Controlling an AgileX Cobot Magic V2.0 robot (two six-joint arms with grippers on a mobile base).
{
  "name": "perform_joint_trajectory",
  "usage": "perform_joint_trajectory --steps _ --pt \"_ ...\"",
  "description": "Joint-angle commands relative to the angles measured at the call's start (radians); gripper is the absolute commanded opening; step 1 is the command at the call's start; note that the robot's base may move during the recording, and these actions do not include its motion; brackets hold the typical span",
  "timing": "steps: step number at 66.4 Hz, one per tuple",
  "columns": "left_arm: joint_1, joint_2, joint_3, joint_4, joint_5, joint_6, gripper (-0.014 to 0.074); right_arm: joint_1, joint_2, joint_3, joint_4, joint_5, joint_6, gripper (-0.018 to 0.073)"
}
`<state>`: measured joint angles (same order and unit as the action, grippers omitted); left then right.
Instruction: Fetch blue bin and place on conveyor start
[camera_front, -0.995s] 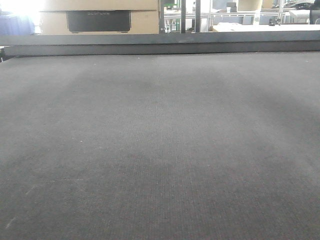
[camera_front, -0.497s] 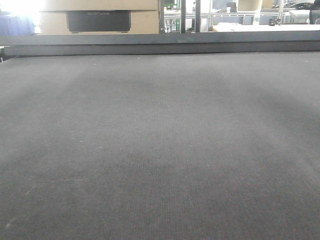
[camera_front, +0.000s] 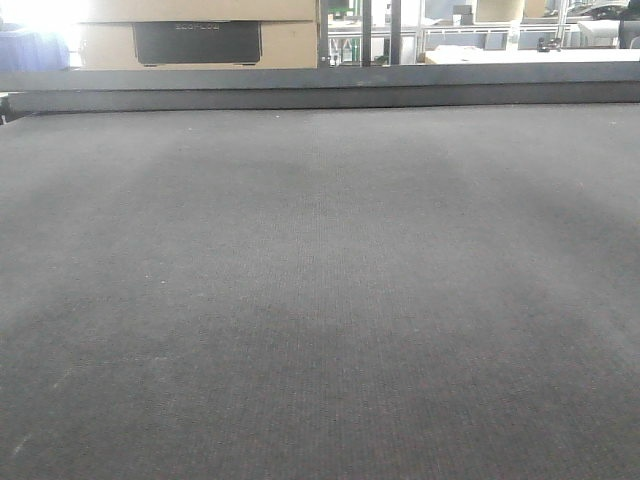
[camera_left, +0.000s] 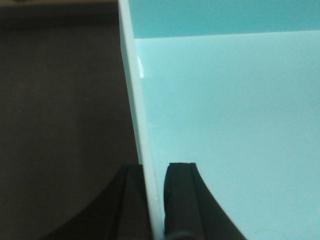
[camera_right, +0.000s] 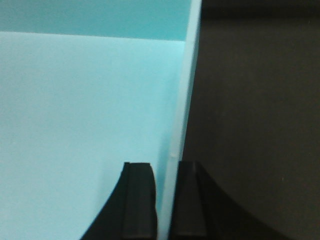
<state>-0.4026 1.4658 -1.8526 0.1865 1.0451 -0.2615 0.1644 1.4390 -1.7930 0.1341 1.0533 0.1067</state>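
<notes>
Nearest, at the wrists: left gripper (camera_left: 154, 172) pinched tight across the left wall of the blue bin (camera_left: 225, 125), one black finger inside the tub, the other outside. Mirrored on the far side: right gripper (camera_right: 165, 170) clenched on the opposite wall, again one finger in, one out. Held so, most likely, to keep the tub level between both arms by its thin walls (single-sided pinch: apt to tip).

Just past the fingers, smooth pale aqua floor and the far inner wall; nothing visible inside. Outside each wall, the dark woven conveyor start (camera_left: 60, 100), so the bin is already above the belt, between the two arms. No telling whether resting on it or hanging just over it; no contact line or gap in sight.

Farther out, from the front camera: broad charcoal belt, bin outside that view. At the far edge, a grey frame rail (camera_front: 320, 90); beyond that, a tan cabinet (camera_front: 200, 35) with a dark panel.

Judged from this: placing far from done; next, probably, moving the bin forward into the front camera's view, still held on both sides together.
</notes>
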Motion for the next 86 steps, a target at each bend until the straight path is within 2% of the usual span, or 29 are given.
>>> perform_joint_trajectory --steps 1,7,12,28,34,53,59,64,68,75,80,82,86 --pt "0.008 -0.018 0.026 0.001 0.054 0.014 -0.0111 -0.01 -0.023 0.023 -0.016 0.039 -0.017 -0.0153" --pt "0.008 -0.018 0.099 0.001 0.04 0.014 -0.0111 -0.01 -0.023 0.087 -0.016 0.018 -0.017 -0.0153" --pt "0.008 -0.018 0.186 0.001 -0.028 0.014 -0.0111 -0.01 -0.02 0.168 -0.016 -0.049 -0.017 -0.0153" --pt "0.008 -0.005 0.497 -0.001 -0.39 0.014 -0.0111 -0.01 0.042 0.405 -0.016 -0.263 -0.017 -0.0153" --pt "0.016 0.018 0.576 -0.001 -0.491 0.014 -0.0111 -0.01 0.08 0.46 -0.016 -0.323 -0.017 -0.0153" --pt "0.031 0.147 0.61 -0.003 -0.513 -0.005 -0.0111 -0.01 0.207 0.494 -0.018 -0.396 -0.017 -0.0148" --pt "0.031 0.172 0.61 -0.008 -0.511 -0.005 -0.0104 -0.01 0.229 0.494 -0.018 -0.397 -0.017 -0.0062" --pt "0.031 0.179 0.61 -0.014 -0.507 -0.005 -0.0039 -0.01 0.239 0.494 -0.018 -0.393 -0.017 0.0085" --pt "0.031 0.179 0.61 -0.014 -0.507 -0.005 0.006 -0.01 0.239 0.494 -0.018 -0.391 -0.017 0.0235" --pt "0.031 0.179 0.6 -0.018 -0.504 -0.005 0.0334 -0.01 0.237 0.492 -0.022 -0.388 -0.017 0.0482" --pt "0.031 0.177 0.581 -0.033 -0.488 -0.005 0.0591 -0.01 0.23 0.49 -0.025 -0.38 -0.017 0.0577" --pt "0.031 0.175 0.572 -0.041 -0.481 -0.005 0.063 -0.01 0.224 0.49 -0.027 -0.377 -0.017 0.0568" --pt "0.031 0.165 0.549 -0.047 -0.452 -0.005 0.0582 -0.012 0.207 0.49 -0.027 -0.37 -0.017 0.0556"
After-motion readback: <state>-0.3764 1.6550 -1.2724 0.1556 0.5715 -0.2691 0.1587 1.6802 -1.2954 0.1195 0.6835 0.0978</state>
